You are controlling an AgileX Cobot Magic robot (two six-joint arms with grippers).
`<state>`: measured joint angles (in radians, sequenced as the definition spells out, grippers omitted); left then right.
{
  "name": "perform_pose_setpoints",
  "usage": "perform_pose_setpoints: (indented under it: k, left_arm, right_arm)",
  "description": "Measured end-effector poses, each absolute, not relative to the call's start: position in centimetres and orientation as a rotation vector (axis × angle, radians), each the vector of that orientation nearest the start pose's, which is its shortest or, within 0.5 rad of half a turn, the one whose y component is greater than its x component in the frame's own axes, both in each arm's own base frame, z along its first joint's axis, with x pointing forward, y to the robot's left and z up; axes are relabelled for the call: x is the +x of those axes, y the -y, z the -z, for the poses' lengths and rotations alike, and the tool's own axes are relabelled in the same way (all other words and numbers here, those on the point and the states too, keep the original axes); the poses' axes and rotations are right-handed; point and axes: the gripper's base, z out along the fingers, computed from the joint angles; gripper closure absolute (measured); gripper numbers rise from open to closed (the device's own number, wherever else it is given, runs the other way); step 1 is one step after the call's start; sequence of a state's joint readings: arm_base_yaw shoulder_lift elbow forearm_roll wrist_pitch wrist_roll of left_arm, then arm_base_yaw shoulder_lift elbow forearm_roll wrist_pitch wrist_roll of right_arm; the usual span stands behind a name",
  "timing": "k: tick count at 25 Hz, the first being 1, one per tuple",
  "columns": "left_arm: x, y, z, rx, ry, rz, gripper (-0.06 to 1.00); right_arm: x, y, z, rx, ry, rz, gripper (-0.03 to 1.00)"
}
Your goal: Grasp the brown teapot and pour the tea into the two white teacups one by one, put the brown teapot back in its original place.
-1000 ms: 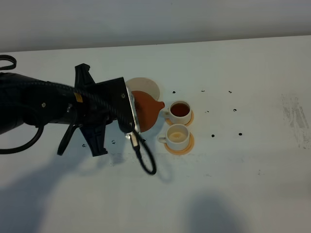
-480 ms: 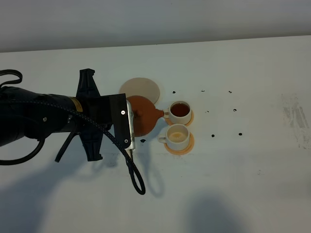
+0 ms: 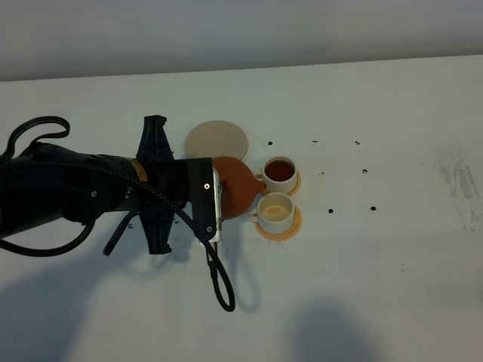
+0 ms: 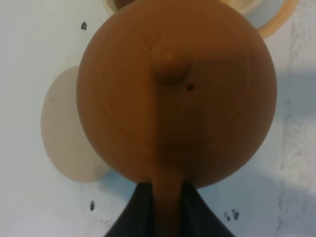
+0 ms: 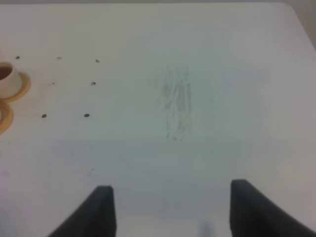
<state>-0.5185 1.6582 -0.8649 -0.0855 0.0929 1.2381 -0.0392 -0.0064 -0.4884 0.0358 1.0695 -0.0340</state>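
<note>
The left hand (image 4: 165, 200) pinches the brown teapot (image 3: 235, 187) by its handle, holding it just beside the dark-filled teacup (image 3: 280, 172) and the pale teacup (image 3: 275, 213), next to the beige coaster (image 3: 217, 140), while the right hand (image 5: 173, 212) is spread above the desk (image 5: 197, 123).

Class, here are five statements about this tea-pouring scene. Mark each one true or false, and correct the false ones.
1. The left gripper is clamped on the handle of the brown teapot. True.
2. The teapot sits centred on the beige coaster. False: most of the coaster is bare, and the teapot is held to one side of it, by the cups.
3. The far teacup holds dark tea. True.
4. Both teacups stand on bare table. False: the far teacup and the near teacup each stand on an orange coaster.
5. The right gripper grips a cup. False: its jaws are open and empty.
</note>
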Motion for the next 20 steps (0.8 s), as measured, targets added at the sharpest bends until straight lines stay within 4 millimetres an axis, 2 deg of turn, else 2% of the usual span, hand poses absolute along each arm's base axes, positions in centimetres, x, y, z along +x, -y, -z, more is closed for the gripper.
perform_pose_setpoints:
  k: [20]
  left_arm:
    - [29.20,16.90,-19.58,1.853,-1.385,-0.420,0.84]
  right_arm:
    - [-0.48,-0.31,-27.34,0.004,-2.058,0.002,0.45]
